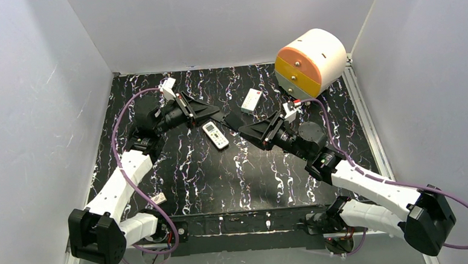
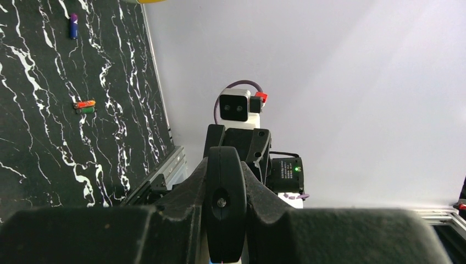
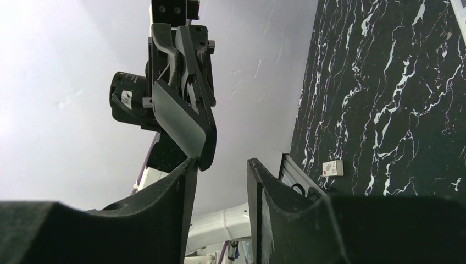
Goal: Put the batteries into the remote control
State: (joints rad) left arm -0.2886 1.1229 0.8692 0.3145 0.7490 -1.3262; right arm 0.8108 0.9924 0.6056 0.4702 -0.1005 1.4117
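The white remote control [image 1: 215, 135] lies face up on the black marbled table, just below where my two grippers meet. My left gripper [image 1: 217, 115] is nearly shut, with a black finger of my right gripper seen in front of it in the left wrist view. In the right wrist view the left gripper's fingers are near my right gripper's left fingertip [image 3: 189, 165]. My right gripper [image 3: 221, 165] is open and holds nothing. A red and green battery pair [image 2: 84, 106] and a dark battery [image 2: 73, 26] lie on the table near the right rail.
A white box with a red mark [image 1: 251, 99] lies behind the remote. A round orange, yellow and grey drawer unit [image 1: 309, 61] stands at the back right. A small white tag [image 1: 157, 198] lies near the front left edge. White walls enclose the table.
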